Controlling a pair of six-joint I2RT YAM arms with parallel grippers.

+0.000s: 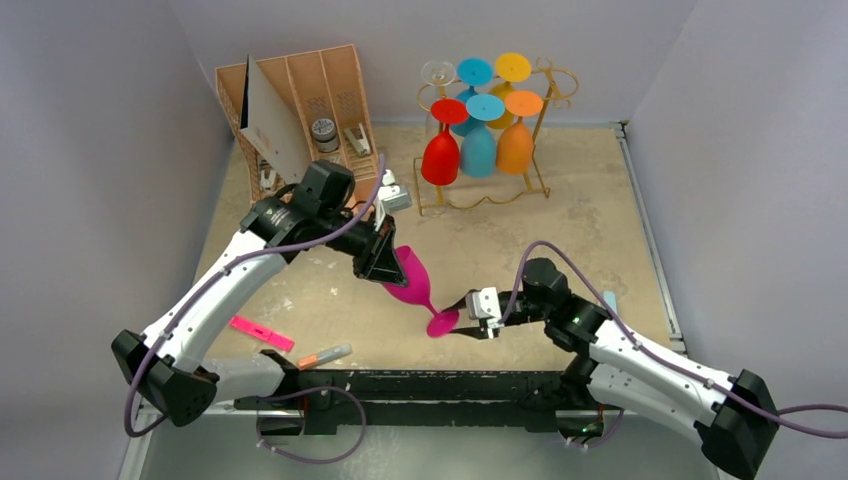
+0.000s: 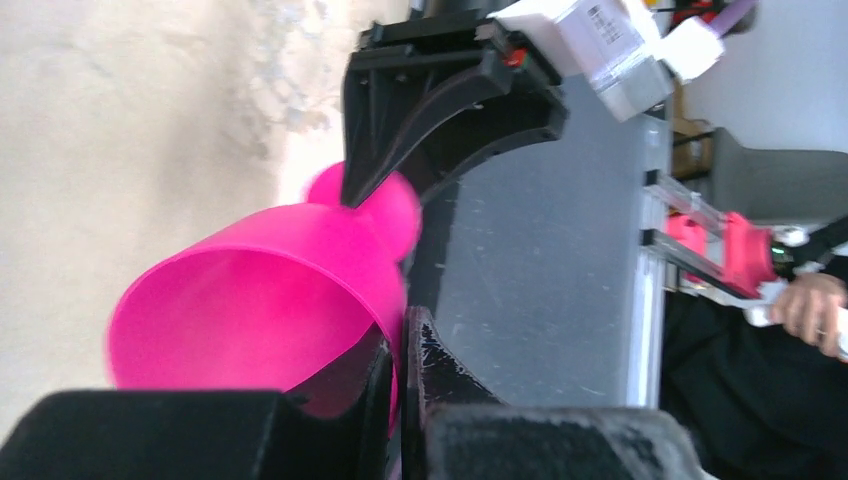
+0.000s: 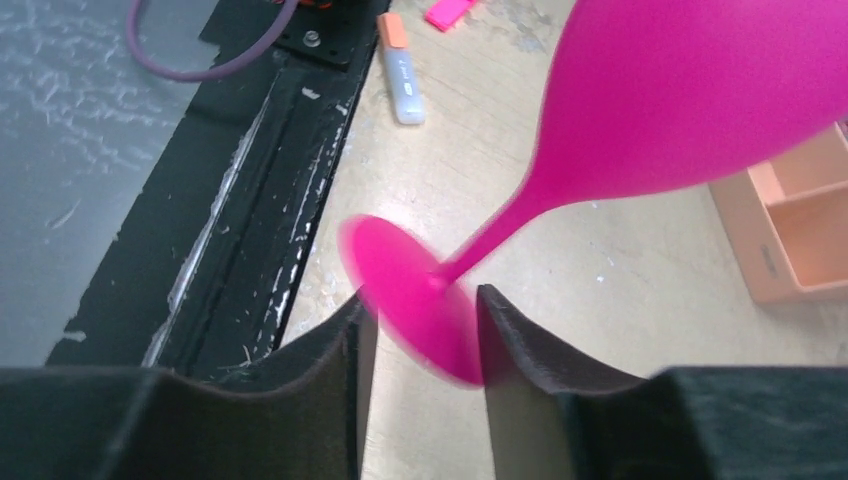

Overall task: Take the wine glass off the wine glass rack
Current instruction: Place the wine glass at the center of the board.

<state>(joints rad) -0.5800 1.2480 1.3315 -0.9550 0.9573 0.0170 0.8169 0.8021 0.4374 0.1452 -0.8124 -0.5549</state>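
A pink wine glass hangs tilted over the middle of the table, foot toward the near edge. My left gripper is shut on its bowl rim, one finger inside and one outside; the bowl shows left of centre in the left wrist view. My right gripper is open, its fingers either side of the glass foot; the glass looks blurred there. The gold wire wine glass rack stands at the back right, with red, blue, orange and other glasses hanging upside down.
A tan slotted organiser stands at the back left, close behind the left arm. A pink marker and an orange-capped highlighter lie near the front left. The black base rail runs along the near edge.
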